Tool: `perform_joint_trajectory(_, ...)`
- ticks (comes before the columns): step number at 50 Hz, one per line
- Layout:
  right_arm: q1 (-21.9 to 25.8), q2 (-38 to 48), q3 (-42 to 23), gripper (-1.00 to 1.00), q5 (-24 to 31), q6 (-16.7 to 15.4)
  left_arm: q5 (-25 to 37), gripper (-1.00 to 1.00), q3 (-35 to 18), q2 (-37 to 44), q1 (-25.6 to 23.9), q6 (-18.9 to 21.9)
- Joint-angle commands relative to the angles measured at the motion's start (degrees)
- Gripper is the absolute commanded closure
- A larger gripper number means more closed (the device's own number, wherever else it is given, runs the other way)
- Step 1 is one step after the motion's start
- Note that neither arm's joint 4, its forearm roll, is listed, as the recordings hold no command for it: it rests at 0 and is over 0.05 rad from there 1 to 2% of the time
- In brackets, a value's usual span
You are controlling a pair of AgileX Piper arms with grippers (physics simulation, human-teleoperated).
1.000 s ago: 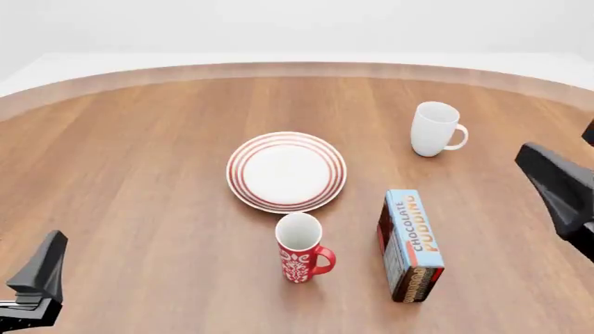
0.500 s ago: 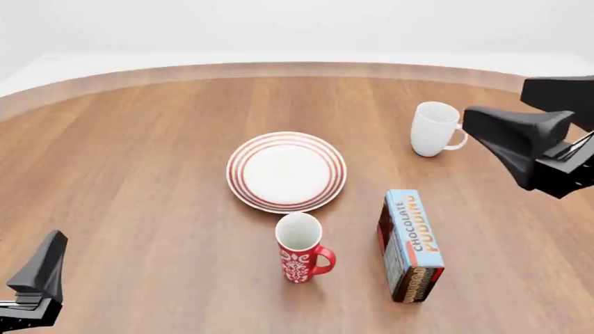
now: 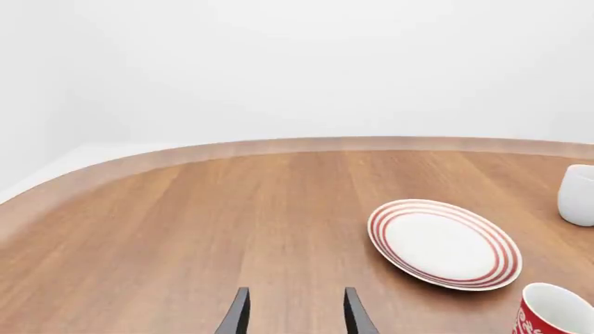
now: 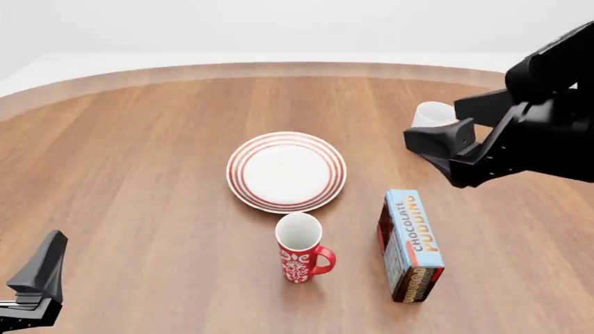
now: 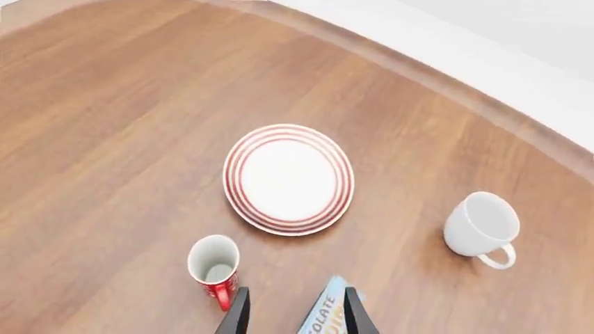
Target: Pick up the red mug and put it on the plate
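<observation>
The red mug [image 4: 300,249] with its white pattern stands upright just in front of the plate [image 4: 286,171], handle to the right. My right gripper [image 4: 436,156] hangs open high above the table, right of the plate and well behind and to the right of the mug. From its wrist view I see the red mug [image 5: 214,268] and the plate [image 5: 289,179] from above, with the right gripper [image 5: 295,316] holding nothing. My left gripper [image 4: 42,268] sits open at the near left corner. Its wrist view holds the left gripper [image 3: 295,320], the plate [image 3: 444,243] and the red mug [image 3: 555,313].
A chocolate pudding box [image 4: 411,243] stands right of the red mug. A plain white mug [image 4: 430,113] at the back right is partly hidden behind my right arm; it shows whole as the white mug [image 5: 480,226] in the right wrist view. The table's curved far edge [image 4: 297,68] runs behind.
My right arm has swung in from the right edge, up and leftward over the table, and now covers part of the white mug. The left arm and all objects stay put.
</observation>
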Motion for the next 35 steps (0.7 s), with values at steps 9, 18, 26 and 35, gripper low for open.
perform_joint_trajectory(9, 4.0, 6.1, -0.9, -1.00, 2.3, 0.2, 0.0, -1.00, 0.0, 0.0, 0.0, 0.0)
perform_joint_trajectory(18, 4.9, 7.2, 1.2, -1.00, 0.8, 0.8, 0.0, -1.00, 0.0, 0.0, 0.0, 0.0)
perform_joint_trajectory(26, 6.6, 7.8, 2.2, -1.00, 0.1, 2.3, 0.0, -1.00, 0.0, 0.0, 0.0, 0.0)
perform_joint_trajectory(35, 8.7, 9.2, 3.6, -1.00, -1.4, 2.6, 0.0, -1.00, 0.0, 0.0, 0.0, 0.0)
